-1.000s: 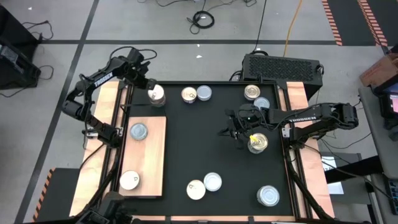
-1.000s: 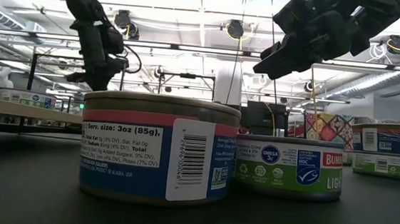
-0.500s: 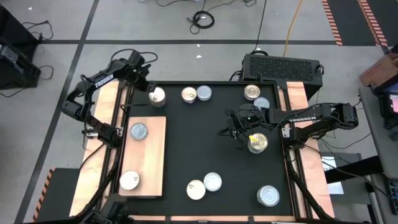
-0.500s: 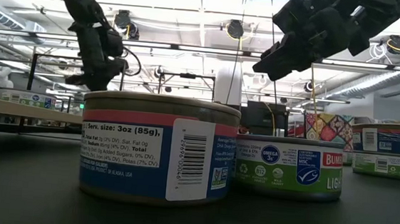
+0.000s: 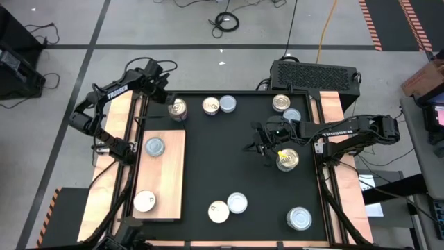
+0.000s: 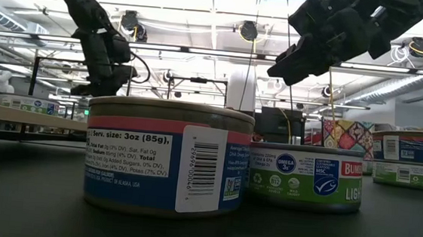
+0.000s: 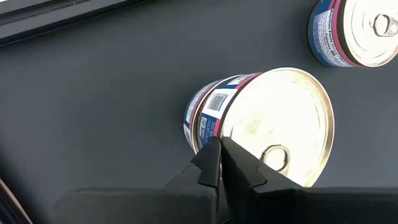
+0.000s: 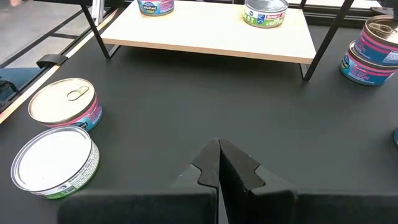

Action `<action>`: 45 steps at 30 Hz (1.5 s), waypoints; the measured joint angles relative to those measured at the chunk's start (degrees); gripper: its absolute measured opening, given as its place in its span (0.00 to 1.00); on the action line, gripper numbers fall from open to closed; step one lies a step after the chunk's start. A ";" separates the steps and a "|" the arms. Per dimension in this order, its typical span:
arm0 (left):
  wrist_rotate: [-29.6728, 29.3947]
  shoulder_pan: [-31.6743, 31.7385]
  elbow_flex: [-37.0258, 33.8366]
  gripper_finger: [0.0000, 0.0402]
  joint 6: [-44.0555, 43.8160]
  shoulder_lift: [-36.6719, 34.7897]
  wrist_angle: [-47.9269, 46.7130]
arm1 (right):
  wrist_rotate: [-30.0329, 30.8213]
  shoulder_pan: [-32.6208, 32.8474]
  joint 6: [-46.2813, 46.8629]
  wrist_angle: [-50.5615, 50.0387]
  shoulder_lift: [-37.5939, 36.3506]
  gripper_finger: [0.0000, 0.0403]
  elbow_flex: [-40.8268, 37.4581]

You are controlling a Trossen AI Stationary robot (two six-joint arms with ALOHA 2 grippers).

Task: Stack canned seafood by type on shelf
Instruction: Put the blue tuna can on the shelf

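Wooden shelf (image 5: pixel 168 173): 2 tins | black mat (image 5: pixel 229 160): 11 tins

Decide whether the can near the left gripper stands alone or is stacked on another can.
Stacked: the top can sits on a second can, visible in the right wrist view, beside the shut left gripper.

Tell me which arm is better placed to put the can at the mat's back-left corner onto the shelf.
Left. Its tool hangs right beside that can, close to the shelf. The right tool hovers mid-mat, farther away.
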 joint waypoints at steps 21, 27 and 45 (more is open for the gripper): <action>-2.02 -1.10 0.00 0.31 -0.93 -0.01 1.89 | 0.00 0.01 -0.01 -0.02 0.00 0.00 0.00; -2.75 -2.67 -0.01 0.31 -0.90 1.96 1.99 | 0.00 0.01 0.59 -0.02 0.00 0.00 0.00; -0.37 -2.75 0.11 0.02 0.66 2.47 2.42 | 0.00 0.00 1.46 -0.02 0.00 0.00 0.00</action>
